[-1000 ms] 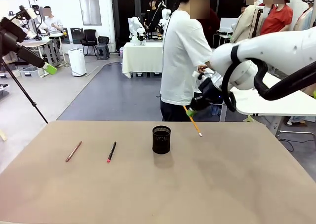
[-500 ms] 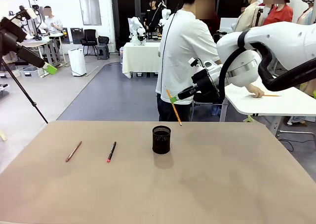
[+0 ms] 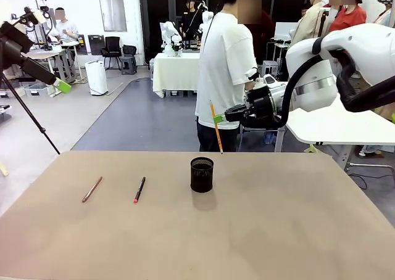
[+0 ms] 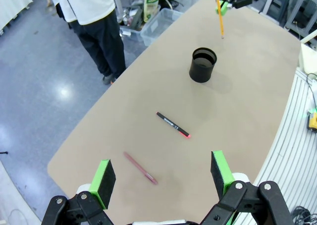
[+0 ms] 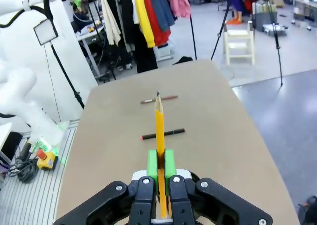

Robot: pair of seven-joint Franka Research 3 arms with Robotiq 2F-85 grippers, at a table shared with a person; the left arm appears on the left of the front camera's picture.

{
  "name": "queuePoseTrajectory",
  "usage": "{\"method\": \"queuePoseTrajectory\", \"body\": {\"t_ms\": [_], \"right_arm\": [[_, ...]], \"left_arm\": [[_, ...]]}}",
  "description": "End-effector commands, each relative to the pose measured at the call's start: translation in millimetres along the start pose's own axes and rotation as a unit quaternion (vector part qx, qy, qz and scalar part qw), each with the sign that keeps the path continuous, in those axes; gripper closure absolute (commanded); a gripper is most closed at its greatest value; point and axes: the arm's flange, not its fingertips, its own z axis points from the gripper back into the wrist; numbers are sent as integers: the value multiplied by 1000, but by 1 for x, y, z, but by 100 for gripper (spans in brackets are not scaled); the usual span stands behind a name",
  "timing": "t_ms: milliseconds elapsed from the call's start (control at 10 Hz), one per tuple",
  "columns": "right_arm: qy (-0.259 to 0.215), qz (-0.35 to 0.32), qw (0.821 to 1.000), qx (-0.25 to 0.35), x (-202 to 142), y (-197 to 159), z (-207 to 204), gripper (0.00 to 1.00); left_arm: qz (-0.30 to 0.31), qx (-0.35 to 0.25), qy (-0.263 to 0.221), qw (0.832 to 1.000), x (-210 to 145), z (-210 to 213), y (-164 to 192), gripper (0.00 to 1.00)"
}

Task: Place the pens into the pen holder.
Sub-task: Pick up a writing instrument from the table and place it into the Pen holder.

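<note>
The right tool (image 3: 217, 118) is clamped on the orange pen (image 3: 216, 131), tip up, at frame centre just above the holder (image 3: 202, 174), with its arm reaching in level from the right. The left tool (image 4: 161, 173) hangs wide and empty over the counter (image 3: 296, 218). The holder looks empty, and the black pen (image 3: 139, 189) and pink pen (image 3: 92, 189) lie at lower left, so all three remain.

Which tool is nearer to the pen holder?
Right. The right tool, holding the orange pen, hangs above and beyond the pen holder; the left tool is high, far to its left.
</note>
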Motion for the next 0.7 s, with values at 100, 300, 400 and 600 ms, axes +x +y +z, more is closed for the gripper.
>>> {"method": "queuePoseTrajectory", "body": {"t_ms": [100, 300, 400, 600], "right_arm": [[0, 0, 1000, 0, 0, 0, 0, 100], [-36, 55, 998, 25, -2, -11, -9, 100], [-47, 58, 996, 41, -2, -23, -13, 100], [-55, 51, 996, 48, -12, -42, -26, 100]], "left_arm": [[-1, 1, -4, 1000, 0, 0, 0, 0], [-1, 1, -4, 1000, 0, 0, 0, 0], [-1, 1, -4, 1000, 0, 0, 0, 0], [-1, 1, -4, 1000, 0, 0, 0, 0]]}}
